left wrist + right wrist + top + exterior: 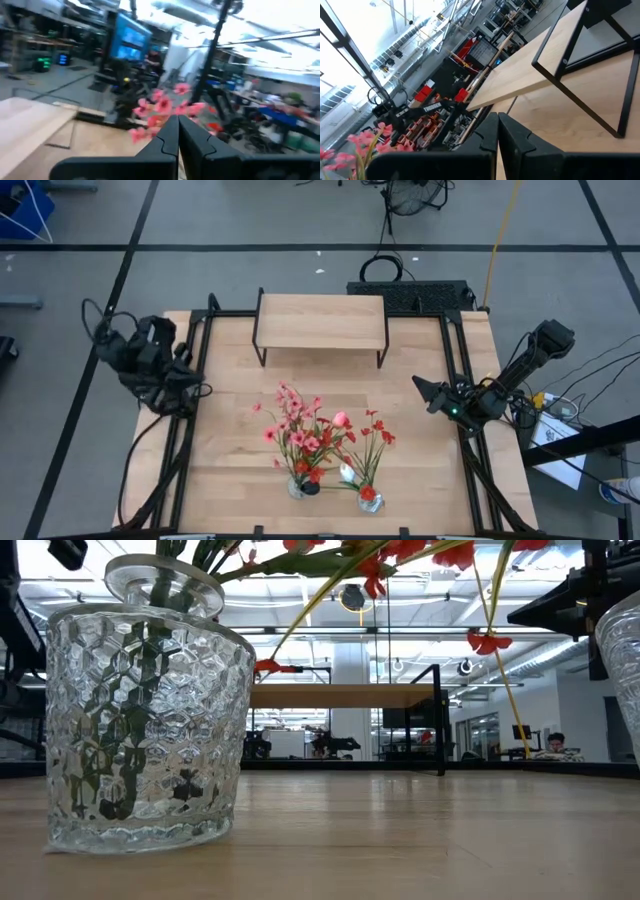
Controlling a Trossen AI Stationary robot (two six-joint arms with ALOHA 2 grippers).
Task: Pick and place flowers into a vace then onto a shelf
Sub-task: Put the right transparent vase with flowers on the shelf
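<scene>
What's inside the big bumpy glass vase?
Green flower stalks stand inside the bumpy glass vase, beside what looks like a narrow glass neck. The red and pink blossoms spread out above. The patterned glass hides whether there is water.

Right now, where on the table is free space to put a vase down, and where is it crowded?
The shelf top is bare. Bare tabletop lies between the left gripper and the flowers, and between the flowers and the right gripper. It is crowded at the near edge, where two glass vases stand close together under spreading blossoms.
</scene>
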